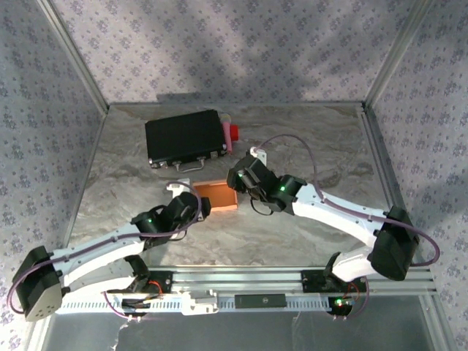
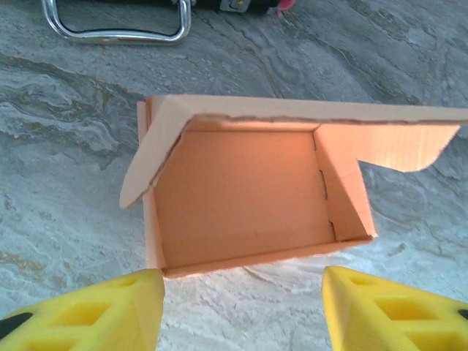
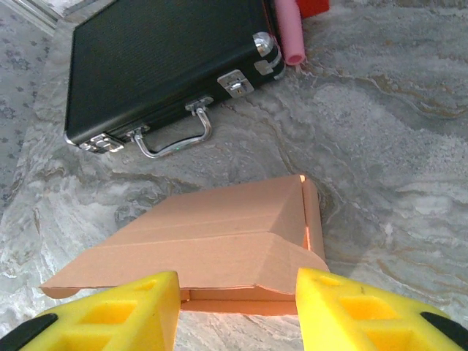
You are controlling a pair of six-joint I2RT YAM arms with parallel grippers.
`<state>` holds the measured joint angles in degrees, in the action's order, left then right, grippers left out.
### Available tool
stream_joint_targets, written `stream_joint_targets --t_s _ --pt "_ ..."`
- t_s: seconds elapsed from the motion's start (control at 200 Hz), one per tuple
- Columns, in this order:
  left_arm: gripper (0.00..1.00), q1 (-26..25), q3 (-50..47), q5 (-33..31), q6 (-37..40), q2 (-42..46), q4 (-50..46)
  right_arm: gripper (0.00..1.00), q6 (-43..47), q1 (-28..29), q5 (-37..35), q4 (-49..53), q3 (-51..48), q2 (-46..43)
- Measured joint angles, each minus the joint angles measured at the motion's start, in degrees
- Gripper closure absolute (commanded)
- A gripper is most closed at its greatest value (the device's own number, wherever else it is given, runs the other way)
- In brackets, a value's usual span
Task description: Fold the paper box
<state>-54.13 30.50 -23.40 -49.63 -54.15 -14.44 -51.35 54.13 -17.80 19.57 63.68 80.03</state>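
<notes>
Here, two spread grippers flank a light orange-tan thin cardboard box at mid-table.
Nearest, the left gripper has its yellow foam fingers apart, just short of the box's low front wall. The tray is formed, but the lid stands raised with a side flap hanging free. The right gripper, jaws likewise apart, looks down on the lid's outer face from the opposite side. The step looks to be closing the lid. I'd brace the front wall lightly with the left while the right presses the lid down evenly, steering the flap inside the side wall; thin card will buckle if pinched hard. Beyond, on the grey marbled tabletop, lies a black rectangular case with chrome handle.
</notes>
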Motion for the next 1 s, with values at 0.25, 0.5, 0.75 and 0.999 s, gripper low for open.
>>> stream_joint_targets --t_s 0.25,0.5,0.75,0.999 --pt "0.58 0.3 10.6 4.9 3.5 3.6 -8.3 0.56 4.4 -3.0 2.6 0.4 5.9 3.2" --pt "0.61 14.4 21.3 14.7 8.7 2.4 -12.2 0.57 8.8 -4.9 6.8 0.6 9.8 7.3" --pt "0.65 22.2 22.3 23.6 13.1 -10.3 -11.9 0.58 9.9 -4.9 9.2 0.7 10.9 11.7" --pt "0.66 23.4 21.7 25.8 14.8 -13.3 -10.4 0.58 10.2 -4.9 10.0 0.8 10.9 13.0"
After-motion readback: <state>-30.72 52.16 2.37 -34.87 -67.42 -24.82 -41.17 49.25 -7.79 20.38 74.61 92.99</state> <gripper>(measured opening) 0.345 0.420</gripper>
